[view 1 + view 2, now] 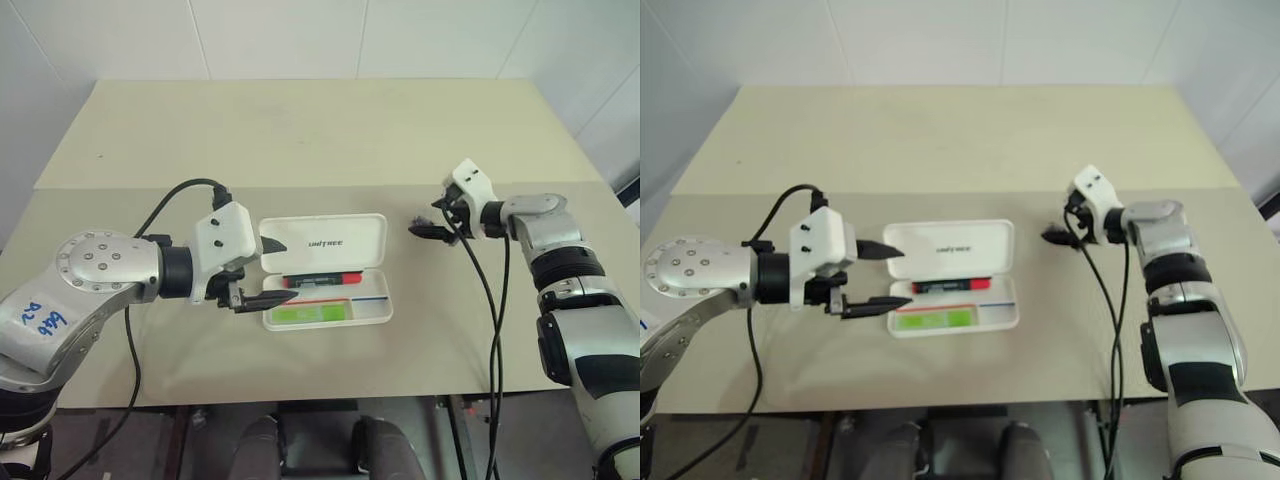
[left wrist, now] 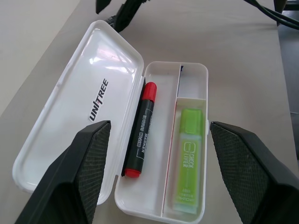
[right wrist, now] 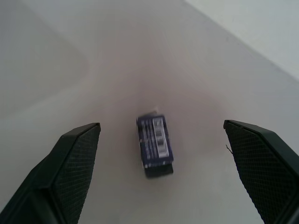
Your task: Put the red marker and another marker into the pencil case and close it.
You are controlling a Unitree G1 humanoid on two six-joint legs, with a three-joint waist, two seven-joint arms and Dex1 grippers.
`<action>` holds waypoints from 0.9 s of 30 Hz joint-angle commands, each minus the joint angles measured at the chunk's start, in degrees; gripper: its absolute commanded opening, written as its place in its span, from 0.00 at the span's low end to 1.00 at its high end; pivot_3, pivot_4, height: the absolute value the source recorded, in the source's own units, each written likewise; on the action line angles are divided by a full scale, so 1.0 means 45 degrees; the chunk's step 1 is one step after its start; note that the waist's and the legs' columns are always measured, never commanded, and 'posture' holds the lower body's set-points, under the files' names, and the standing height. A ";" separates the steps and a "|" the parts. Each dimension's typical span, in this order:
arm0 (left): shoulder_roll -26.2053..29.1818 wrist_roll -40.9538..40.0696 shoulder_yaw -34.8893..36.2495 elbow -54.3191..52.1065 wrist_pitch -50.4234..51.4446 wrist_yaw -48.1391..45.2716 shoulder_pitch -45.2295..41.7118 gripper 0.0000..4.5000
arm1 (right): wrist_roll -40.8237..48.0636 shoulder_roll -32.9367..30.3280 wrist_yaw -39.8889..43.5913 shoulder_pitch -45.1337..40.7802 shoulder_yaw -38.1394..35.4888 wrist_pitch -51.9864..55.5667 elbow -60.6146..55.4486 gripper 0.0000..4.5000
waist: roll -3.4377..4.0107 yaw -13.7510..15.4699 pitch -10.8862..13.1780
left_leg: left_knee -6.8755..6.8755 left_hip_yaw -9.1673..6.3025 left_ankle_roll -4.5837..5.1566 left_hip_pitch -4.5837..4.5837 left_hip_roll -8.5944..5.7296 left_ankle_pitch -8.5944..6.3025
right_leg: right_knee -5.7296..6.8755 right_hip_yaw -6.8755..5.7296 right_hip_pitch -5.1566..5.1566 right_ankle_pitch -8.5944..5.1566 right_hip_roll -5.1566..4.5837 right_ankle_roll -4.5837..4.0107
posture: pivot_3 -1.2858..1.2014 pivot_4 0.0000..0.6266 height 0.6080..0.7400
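Pencil case (image 1: 330, 268) lies open, both markers inside, just beside wide-open left end effector (image 1: 262, 282); right end effector (image 1: 425, 226) wide, well apart.

- I see a beige table (image 1: 320, 130) with a seam running across it.
- The open white pencil case (image 1: 325, 270) lies flat on it, near the front edge.
- A small dark blue labelled object (image 3: 155, 145) rests on the tabletop.

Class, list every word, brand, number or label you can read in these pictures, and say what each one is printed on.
"UNITREE": inside the open lid of the flat white plastic pencil case.
"MARKER": black barrel of the red-capped marker; its other print is too small.
Neon-green translucent highlighter: print too faint.
Small dark label-bearing block: label blurred.
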 commanded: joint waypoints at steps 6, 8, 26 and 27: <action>-0.1883 0.0910 -0.0693 0.0335 0.0024 0.1403 -0.1766 0.81 | -0.0282 0.0306 -0.0478 -0.0305 -0.0283 -0.0199 0.0737 0.99 | 0.0000 -0.0014 -0.0002 | 0.0016 -0.0006 0.0000 0.0004 0.0000 0.0000 | 0.0003 -0.0003 0.0013 0.0000 0.0001 0.0000 | 0.52 0.24 1.00; -0.2633 0.1104 -0.0941 0.0907 0.0250 0.1885 -0.2802 0.81 | -0.0336 0.0406 -0.0569 -0.0268 -0.0306 -0.0225 0.0841 0.99 | -0.0002 -0.0011 -0.0003 | 0.0016 -0.0005 -0.0001 0.0008 0.0004 0.0000 | 0.0009 -0.0002 0.0014 0.0000 0.0004 0.0000 | 0.52 0.24 1.00; -0.4270 0.1800 -0.2889 0.2086 0.2555 0.2159 -0.5308 0.81 | -0.0143 0.0519 0.0196 0.0005 -0.0475 -0.0517 0.0187 0.08 | -0.0009 -0.0038 -0.0014 | 0.0035 -0.0025 -0.0002 0.0058 0.0009 0.0001 | 0.0000 -0.0009 0.0083 0.0002 0.0007 -0.0002 | 0.52 0.24 1.00; -0.4213 0.1816 -0.2855 0.2072 0.2541 0.2111 -0.5318 0.81 | 0.0098 0.0315 0.0711 0.0008 -0.0617 -0.0597 -0.0276 0.08 | -0.0008 -0.0024 -0.0013 | 0.0031 -0.0025 -0.0001 0.0056 0.0009 0.0001 | 0.0000 -0.0010 0.0081 0.0002 0.0008 -0.0001 | 0.52 0.24 1.00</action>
